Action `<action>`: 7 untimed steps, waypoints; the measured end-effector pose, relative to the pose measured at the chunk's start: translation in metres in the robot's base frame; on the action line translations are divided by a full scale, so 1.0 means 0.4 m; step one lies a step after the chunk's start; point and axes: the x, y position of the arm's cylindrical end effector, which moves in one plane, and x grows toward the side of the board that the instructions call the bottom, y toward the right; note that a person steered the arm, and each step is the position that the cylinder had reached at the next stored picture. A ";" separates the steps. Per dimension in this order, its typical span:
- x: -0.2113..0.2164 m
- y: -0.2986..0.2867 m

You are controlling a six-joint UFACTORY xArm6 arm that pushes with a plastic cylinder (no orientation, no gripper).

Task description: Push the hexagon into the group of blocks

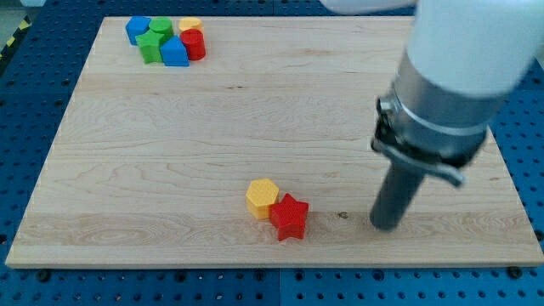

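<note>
One pale wooden board [255, 110] filled most of the frame, its grain running from the view's left to the view's right, and it was laid on a blue perforated surface [34, 51] that showed around all four edges. A strip of yellow and black striping was seen at the upper left corner of the frame.

No gripper was carried by the arm; the dark rod hung from a grey and white housing [459, 76] at the upper right of the frame, and nothing was held by it. My tip [387, 226] was set down on the board at the lower right, well apart from every block, with the red star the nearest one, to its left.

The yellow hexagon [263, 198] was found at the lower middle of the board, touching the red star [290, 217] at its lower right side. No long axis could be made out on the hexagon, which was about as wide as it was deep; one flat side was turned toward the star.

At the upper left of the board a close group was gathered: a blue block [138, 28], a green star [152, 47], a green cylinder [161, 27], a second blue block [174, 53], a yellow block [190, 25] and a red cylinder [194, 44]. This group lay well apart from the hexagon.
</note>
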 end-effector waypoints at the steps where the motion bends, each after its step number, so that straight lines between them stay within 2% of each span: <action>1: 0.052 -0.089; 2: 0.055 -0.232; 3: -0.006 -0.342; 4: -0.145 -0.384; 5: -0.179 -0.406; 6: -0.119 -0.401; 7: -0.154 -0.338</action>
